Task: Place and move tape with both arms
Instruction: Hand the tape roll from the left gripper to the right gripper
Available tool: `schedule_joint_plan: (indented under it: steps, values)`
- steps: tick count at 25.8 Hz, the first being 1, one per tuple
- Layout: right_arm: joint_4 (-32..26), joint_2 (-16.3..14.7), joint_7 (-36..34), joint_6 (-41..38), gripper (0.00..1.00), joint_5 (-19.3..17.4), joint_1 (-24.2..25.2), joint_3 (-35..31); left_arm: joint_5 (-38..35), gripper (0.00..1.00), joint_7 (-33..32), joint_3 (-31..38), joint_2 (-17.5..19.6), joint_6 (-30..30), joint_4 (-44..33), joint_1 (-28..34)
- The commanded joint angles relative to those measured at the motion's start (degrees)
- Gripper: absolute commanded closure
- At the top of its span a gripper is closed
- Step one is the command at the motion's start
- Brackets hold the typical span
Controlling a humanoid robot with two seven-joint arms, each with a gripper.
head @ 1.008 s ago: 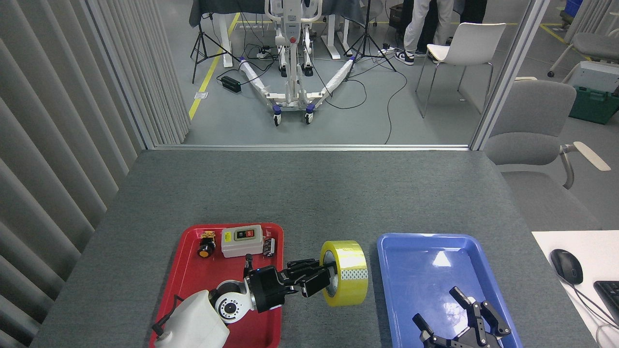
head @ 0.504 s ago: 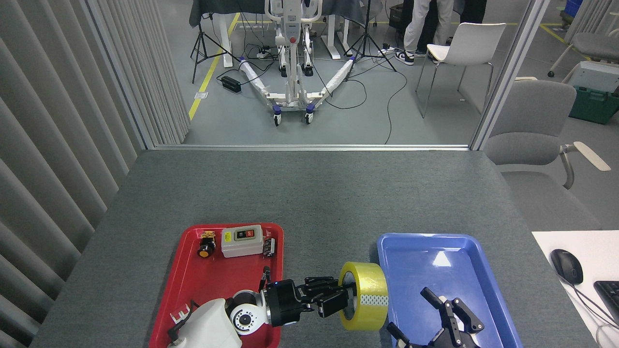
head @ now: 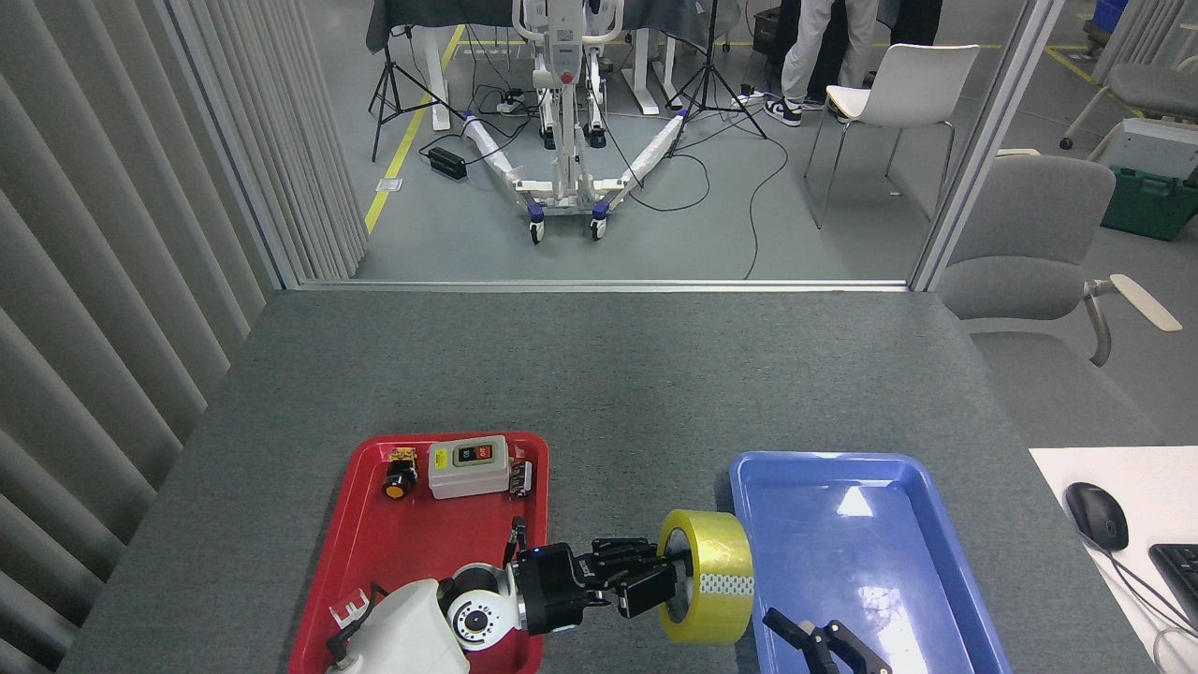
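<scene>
The left gripper is clamped on the tape, beside the blue tray. The right gripper shows spread fingers at the bottom edge.

The left tool is gripping the tape through its core, holding the roll on edge between the red tray and the blue tray, near the tabletop's front edge. The right tool is showing only its fingertips over the blue tray's front edge.
</scene>
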Motion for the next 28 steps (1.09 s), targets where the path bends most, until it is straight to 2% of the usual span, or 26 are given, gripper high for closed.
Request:
schedule_joint_plan:
  steps: [1, 9, 11, 15, 18, 19, 21, 23, 25, 28]
  values:
    - [0.4, 0.0, 0.1, 0.0, 0.00, 0.3, -2.3, 4.8, 0.0, 1.00, 0.4, -0.7, 0.0, 0.0, -0.3, 0.1]
    - [1.2, -0.8, 0.0, 0.0, 0.00, 0.3, -2.6, 5.6, -0.1, 1.00, 0.7, -1.4, 0.0, 0.0, -1.3, 0.2]
    - [1.6, -0.8, 0.0, 0.0, 0.00, 0.3, -2.7, 5.6, -0.1, 0.79, 0.9, -1.7, 0.0, 0.0, -1.4, 0.2]
    - [1.6, -0.5, 0.0, 0.0, 0.00, 0.3, -2.7, 5.7, -0.1, 0.51, 1.0, -1.8, 0.0, 0.0, -1.4, 0.8]
    - [1.8, -0.7, -0.1, 0.0, 0.00, 0.1, -2.7, 5.5, -0.1, 0.54, 1.1, -1.8, 0.1, 0.0, -1.9, 1.5]
    - [2.1, -0.7, -0.1, 0.0, 0.00, 0.0, -2.8, 5.3, 0.0, 0.59, 1.1, -1.8, 0.2, 0.0, -2.0, 1.5]
    - [2.7, -0.6, -0.2, 0.0, 0.00, -0.2, -3.0, 5.1, 0.0, 0.78, 1.0, -1.8, 0.3, 0.0, -2.4, 1.5]
    - [3.0, -0.6, -0.2, 0.0, 0.00, -0.2, -4.0, 5.2, -0.1, 0.78, 1.0, -1.9, 0.2, 0.0, -2.9, 1.6]
    - [3.1, -0.5, -0.2, 0.0, 0.00, -0.2, -4.0, 5.3, -0.2, 0.68, 1.0, -1.9, 0.2, 0.0, -2.9, 2.1]
    - [3.2, -0.3, -0.2, 0.0, 0.00, -0.2, -4.0, 5.6, -0.1, 0.34, 1.1, -1.9, 0.3, 0.0, -2.9, 2.2]
